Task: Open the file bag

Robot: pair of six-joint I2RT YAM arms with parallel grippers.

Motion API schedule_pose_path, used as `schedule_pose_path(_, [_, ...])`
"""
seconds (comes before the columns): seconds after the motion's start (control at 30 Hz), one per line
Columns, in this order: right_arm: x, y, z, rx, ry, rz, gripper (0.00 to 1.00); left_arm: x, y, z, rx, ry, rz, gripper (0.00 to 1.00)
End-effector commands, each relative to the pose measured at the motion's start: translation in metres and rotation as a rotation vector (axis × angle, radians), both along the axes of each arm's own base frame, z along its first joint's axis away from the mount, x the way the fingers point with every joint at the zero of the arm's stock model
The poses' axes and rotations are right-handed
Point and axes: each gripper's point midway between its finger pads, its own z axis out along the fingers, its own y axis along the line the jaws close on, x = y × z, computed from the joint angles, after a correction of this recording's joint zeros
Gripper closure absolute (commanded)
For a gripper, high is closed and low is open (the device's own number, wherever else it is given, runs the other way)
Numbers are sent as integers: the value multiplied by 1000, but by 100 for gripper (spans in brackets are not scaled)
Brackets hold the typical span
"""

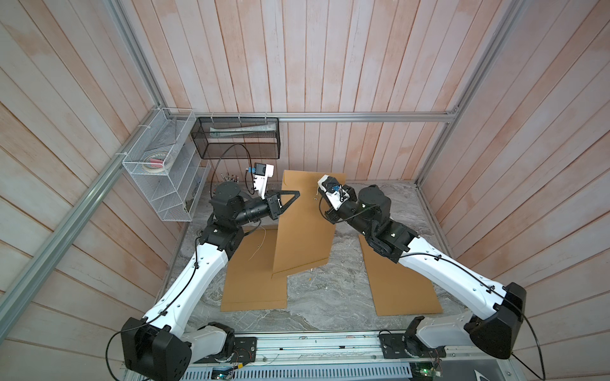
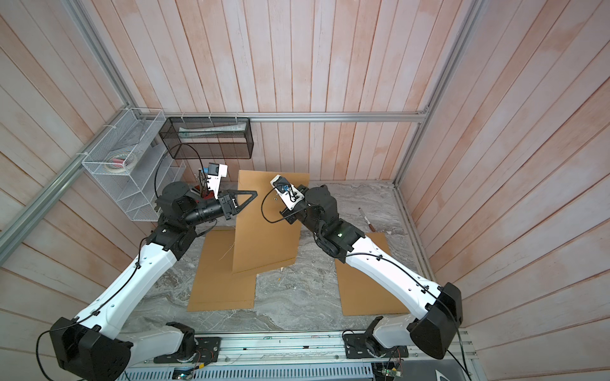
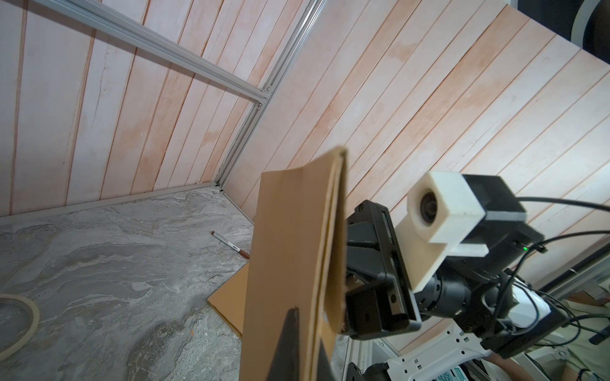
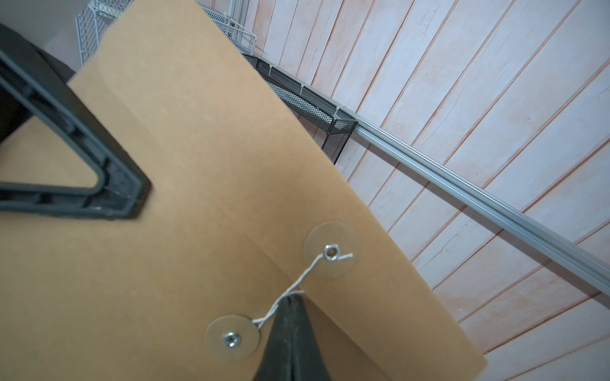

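At file bag (image 1: 303, 231) edge: left hand (image 1: 296, 193) clamped on.

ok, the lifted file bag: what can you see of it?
The file bag is a flat brown kraft-paper envelope, held upright and tilted. Near its top sit two round discs with metal rivets, a white string running between them. The left gripper clamps one side edge; the right gripper, jaws shut, pinches the string.

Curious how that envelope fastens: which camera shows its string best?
The right wrist view: close-up, the string runs between two round discs on the file bag, pinched by the right gripper. In both top views it is too small to see well; the left wrist view shows the bag edge-on, string hidden.
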Motion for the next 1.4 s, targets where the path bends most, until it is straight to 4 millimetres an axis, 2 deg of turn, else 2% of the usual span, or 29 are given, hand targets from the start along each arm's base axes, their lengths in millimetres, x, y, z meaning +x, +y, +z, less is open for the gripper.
schedule_pose_path(0.0, [-5,-3,3,15,2,-12,100,-2,5,11,-13,-59,31,100])
schedule_pose_path(0.43, [-5,-6,-3,-8,15,-44,100,3,10,8,-15,-61,64,100])
schedule_pose_path(0.7, [-6,-7,0,3,12,-58,100,2,11,7,-14,-61,68,100])
schedule_pose_path(0.87, [-12,-15,14,113,49,-70,100,2,13,6,-25,-71,82,100])
schedule_pose_path(0.9, [-15,-17,18,147,64,-66,98,1,13,6,-30,-77,83,100])
schedule_pose_path(1.0, [-25,-15,29,244,124,-13,79,-3,14,8,-51,-108,82,100])
schedule_pose_path(1.1, [-35,-8,39,338,195,56,67,-8,16,9,-73,-144,82,100])
schedule_pose_path(1.2, [-39,-6,50,442,254,98,64,-12,18,10,-92,-169,84,100])
schedule_pose_path(1.37, [-30,-15,53,579,360,95,64,-16,20,8,-108,-184,85,100])
